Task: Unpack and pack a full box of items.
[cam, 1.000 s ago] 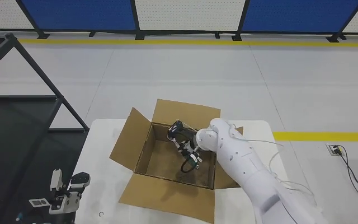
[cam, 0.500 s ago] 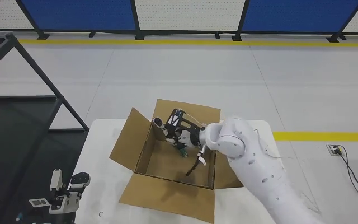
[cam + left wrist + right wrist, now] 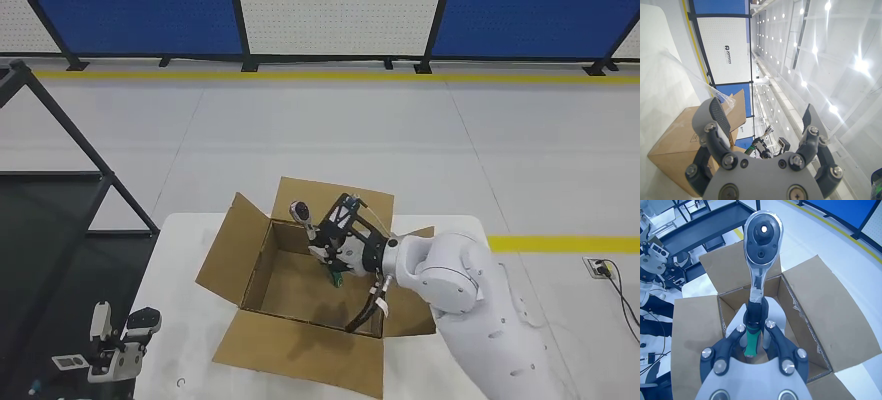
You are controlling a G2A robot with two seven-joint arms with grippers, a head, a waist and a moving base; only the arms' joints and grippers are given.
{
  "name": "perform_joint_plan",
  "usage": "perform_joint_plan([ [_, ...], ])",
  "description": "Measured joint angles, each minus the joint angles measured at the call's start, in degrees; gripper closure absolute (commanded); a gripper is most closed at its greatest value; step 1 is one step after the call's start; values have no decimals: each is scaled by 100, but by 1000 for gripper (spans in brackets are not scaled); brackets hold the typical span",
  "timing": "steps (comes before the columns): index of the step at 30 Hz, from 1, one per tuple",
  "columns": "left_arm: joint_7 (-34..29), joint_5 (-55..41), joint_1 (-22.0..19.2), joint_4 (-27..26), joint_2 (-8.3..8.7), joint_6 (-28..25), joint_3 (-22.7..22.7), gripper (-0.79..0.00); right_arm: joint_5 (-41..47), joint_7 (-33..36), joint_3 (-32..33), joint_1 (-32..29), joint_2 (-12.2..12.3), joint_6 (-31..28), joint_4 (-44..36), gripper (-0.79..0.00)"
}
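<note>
1. Top view: the right gripper (image 3: 333, 256) is clamped on a ratchet wrench (image 3: 301, 211) and holds it in the air above the open cardboard box (image 3: 258, 268).
   - From the grip, the chrome head points toward 10 o'clock, up by the box's far wall.
   - The green handle end trails toward 5 o'clock over the box's interior.
   - The box sits mid-table (image 3: 180, 290) with its flaps folded out.

2. Left wrist view: the left gripper (image 3: 762, 108) has its jaws spread wide with nothing between them.
   - It is aimed up toward the ceiling, off at the table's left edge, well away from the box.
   - A piece of clear plastic film (image 3: 726, 99) shows against the box's raised flap.

3. Right wrist view: the fingers (image 3: 776, 313) close on the black upper part of the handle, just below a band of clear tape (image 3: 755, 293) at the neck.
   - The green grip end pokes back toward the wrist.
   - The head stands well out past the fingertips, over a corner of the box.

4. Handling, as a judgement:
   - The wrench is steel, so it is stiff, not fragile, and heavy for its size, with most of its weight in the head.
   - The polished shank looks slippery, and the rubbery black-and-green handle is the sound place to take hold.
   - This grasp sits near the neck, which shortens the lever of the head. Even so, the head could swing in the jaws on a quick turn.
   - It should be lowered flat rather than dropped, since a drop could dent the cardboard.
</note>
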Motion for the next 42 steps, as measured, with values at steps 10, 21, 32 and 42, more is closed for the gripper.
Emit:
perform_joint_plan([
  [10, 0, 0, 0, 0, 0, 0, 0, -785, 410, -422, 488, -241, 84, 433, -556, 0],
  [21, 0, 0, 0, 0, 0, 0, 0, -785, 932, -75, 2628, -1505, 391, 1638, -2287, 0],
  [32, 0, 0, 0, 0, 0, 0, 0, -785, 1099, 504, 4176, -2870, 583, 2616, -2591, 0],
  [42, 0, 0, 0, 0, 0, 0, 0, -785, 1352, 1374, 4037, -3052, 708, 2920, -1189, 0],
])
